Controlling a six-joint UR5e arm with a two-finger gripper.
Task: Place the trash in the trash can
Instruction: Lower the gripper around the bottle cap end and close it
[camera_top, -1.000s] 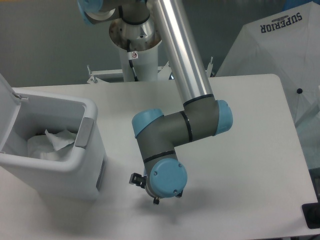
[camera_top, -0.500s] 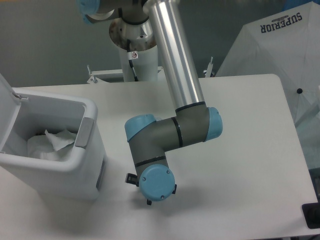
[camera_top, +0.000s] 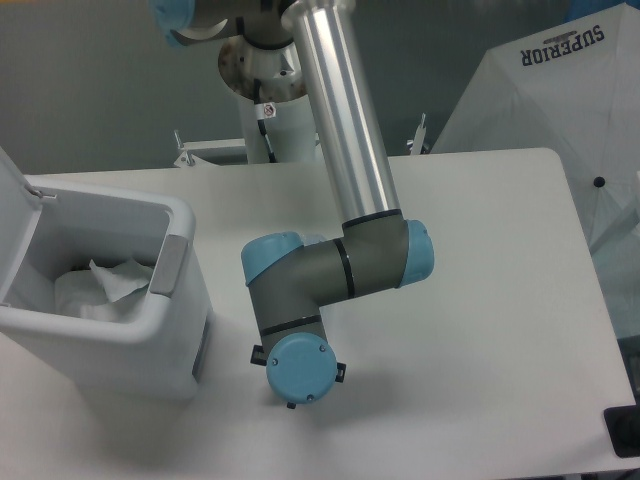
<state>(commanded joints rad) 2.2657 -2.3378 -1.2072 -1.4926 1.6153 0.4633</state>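
Dominating your view, the pale grey rectangular surface (camera_top: 500, 300) carries the whole scene, with the silver-and-grey robot arm (camera_top: 345, 150) with blue joint caps reaching down across its middle. Over the last second that arm has swung left and lower in the picture, so its wrist now sits nearer the large boxy white plastic trash can (camera_top: 120, 320) with rounded corners and a grey front latch, which stands at the left edge with its hinged lid tipped back. Inside the can you see crumpled white material (camera_top: 105, 285); whether that is liner bag or discarded wrapper cannot be told from here.

Next in size, the round blue end cap of the wrist (camera_top: 297, 367) faces your camera and hides almost all of the tool (camera_top: 296, 392) beneath it. Only small dark tabs poke out at its sides, so you cannot tell how wide the tool stands or whether it holds anything.

Neither the crushed bottle nor the printed wrapper shows anywhere on the surface. Judged from that, the trash is either already binned or tucked out of sight below the wrist, and the drift toward the can fits a carry or a final approach.
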